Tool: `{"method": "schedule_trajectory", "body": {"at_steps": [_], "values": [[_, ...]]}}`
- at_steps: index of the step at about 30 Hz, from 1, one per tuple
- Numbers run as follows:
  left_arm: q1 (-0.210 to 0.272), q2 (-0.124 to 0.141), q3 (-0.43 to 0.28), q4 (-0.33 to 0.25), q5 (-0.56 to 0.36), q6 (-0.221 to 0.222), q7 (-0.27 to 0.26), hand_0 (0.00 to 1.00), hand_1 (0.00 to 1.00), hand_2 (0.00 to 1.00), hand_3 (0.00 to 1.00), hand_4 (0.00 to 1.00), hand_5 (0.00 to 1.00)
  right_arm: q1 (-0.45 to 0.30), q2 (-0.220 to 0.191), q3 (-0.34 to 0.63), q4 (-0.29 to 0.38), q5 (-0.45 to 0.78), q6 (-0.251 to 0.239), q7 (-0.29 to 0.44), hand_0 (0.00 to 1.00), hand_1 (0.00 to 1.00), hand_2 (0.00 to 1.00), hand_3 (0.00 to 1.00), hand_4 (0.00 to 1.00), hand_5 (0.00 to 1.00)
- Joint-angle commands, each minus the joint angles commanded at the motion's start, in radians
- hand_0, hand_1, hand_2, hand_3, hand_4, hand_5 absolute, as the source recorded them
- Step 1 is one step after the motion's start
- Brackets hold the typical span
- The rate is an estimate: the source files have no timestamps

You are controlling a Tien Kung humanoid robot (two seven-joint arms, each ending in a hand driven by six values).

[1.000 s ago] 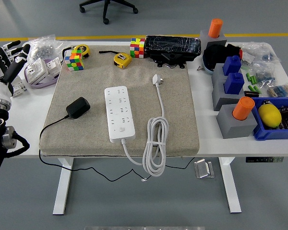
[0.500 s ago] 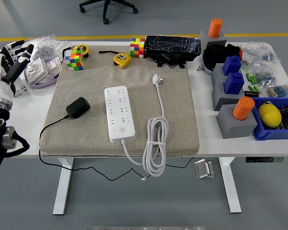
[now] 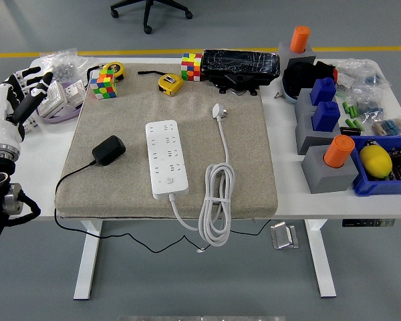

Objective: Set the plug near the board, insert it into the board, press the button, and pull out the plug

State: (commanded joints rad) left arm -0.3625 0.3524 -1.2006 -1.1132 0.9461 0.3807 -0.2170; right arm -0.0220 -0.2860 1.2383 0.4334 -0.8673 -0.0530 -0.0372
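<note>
- The small black boxy adapter plug (image 3: 109, 150) lies on the beige fabric mat (image 3: 254, 180), just left of the long white plastic power strip (image 3: 166, 158) and apart from it; its thin black cord (image 3: 67, 179) runs off the mat's near-left corner and hangs below the white counter (image 3: 37, 180).
- The plug is judged light and rigid, with smooth hard plastic faces that may slip under a loose pinch; it is best taken across its two broad side faces, clear of the prong end and the cord exit.
- The trailing cord is soft and is expected to drag a little, so some slack should be allowed for.
- The power strip is unanchored and light; it may slide on the mat when the plug is pushed in or pulled out.
- The round button (image 3: 166, 180) is seen near the strip's near end.
- The left hand (image 3: 13, 103) is raised over the counter's left edge, its fingers (image 3: 32, 93) apart and holding nothing, well apart from the plug.
- The right hand is barely seen, only its fingertips showing at the bottom right edge of the view.
</note>
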Motion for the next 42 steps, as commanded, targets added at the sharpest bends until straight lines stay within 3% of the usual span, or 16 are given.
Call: {"method": "schedule_trajectory", "body": {"at_steps": [31, 42], "values": [[0.113, -0.003, 0.002, 0.009, 0.01, -0.014, 0.047, 0.596, 0.657, 0.671, 0.71, 0.877, 0.502, -0.107, 0.041, 0.051, -0.025, -0.005, 0.009, -0.022, 0.626, 0.687, 0.662, 0.567, 0.976, 0.589], [0.118, -0.01, -0.01, 0.007, 0.014, -0.016, 0.059, 0.596, 0.658, 0.67, 0.709, 0.878, 0.509, -0.121, 0.054, 0.082, -0.029, -0.005, 0.01, -0.024, 0.625, 0.688, 0.663, 0.568, 0.977, 0.591]]}}
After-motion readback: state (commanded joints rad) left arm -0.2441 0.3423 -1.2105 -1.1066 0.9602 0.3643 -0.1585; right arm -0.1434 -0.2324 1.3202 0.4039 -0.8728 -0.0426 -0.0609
